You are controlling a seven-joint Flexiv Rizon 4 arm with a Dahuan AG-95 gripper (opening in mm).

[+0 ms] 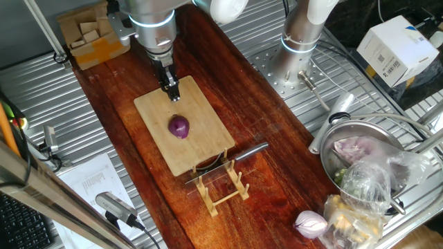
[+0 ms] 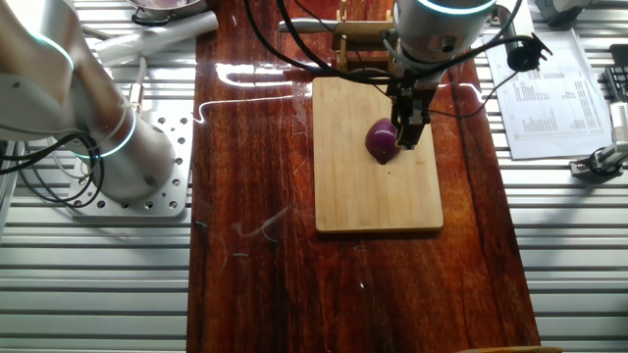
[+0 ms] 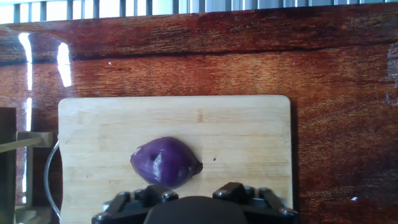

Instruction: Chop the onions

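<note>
The small dark purple onion lies on the wooden cutting board, near its middle. It also shows in the other fixed view and in the hand view. My gripper hangs above the far part of the board, a short way from the onion and apart from it. Its fingers are apart and hold nothing. In the other fixed view my gripper stands just right of the onion. The hand view shows the gripper's two fingers, apart, at the bottom edge.
A knife rests on a wooden rack at the board's near end. A pale pink onion and a metal bowl with bagged vegetables sit at the right. A box of wooden blocks stands at the far left.
</note>
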